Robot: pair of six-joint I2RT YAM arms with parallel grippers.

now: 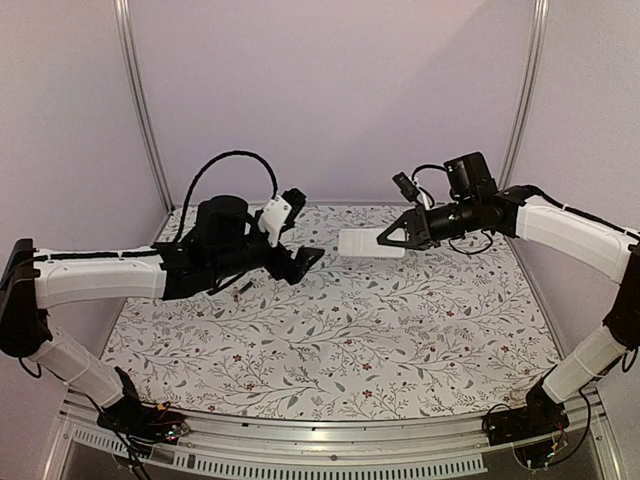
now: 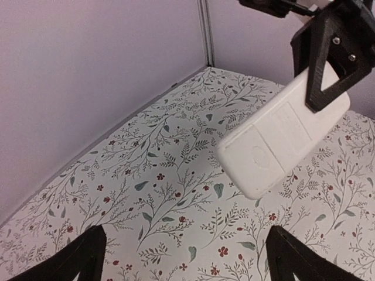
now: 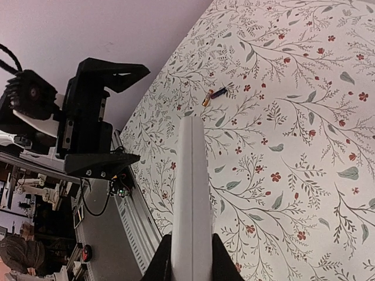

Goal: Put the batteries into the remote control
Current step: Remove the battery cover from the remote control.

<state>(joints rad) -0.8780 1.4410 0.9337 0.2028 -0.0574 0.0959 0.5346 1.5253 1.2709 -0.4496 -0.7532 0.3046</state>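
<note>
My right gripper (image 1: 392, 238) is shut on the white remote control (image 1: 370, 243) and holds it in the air above the back of the table. In the left wrist view its plain white back (image 2: 281, 140) faces the camera, with the right fingers (image 2: 328, 64) clamped on its far end. In the right wrist view the remote (image 3: 192, 187) is edge-on between my fingers (image 3: 161, 266). My left gripper (image 1: 303, 228) is open and empty, a little left of the remote's free end. Two small batteries, one dark and one orange-brown, lie on the cloth, near the left arm in the top view (image 1: 242, 286).
A floral cloth (image 1: 400, 340) covers the table. Pale walls and metal posts (image 1: 140, 100) close in the back and sides. A metal rail (image 1: 300, 440) runs along the near edge, with the arm bases at both corners.
</note>
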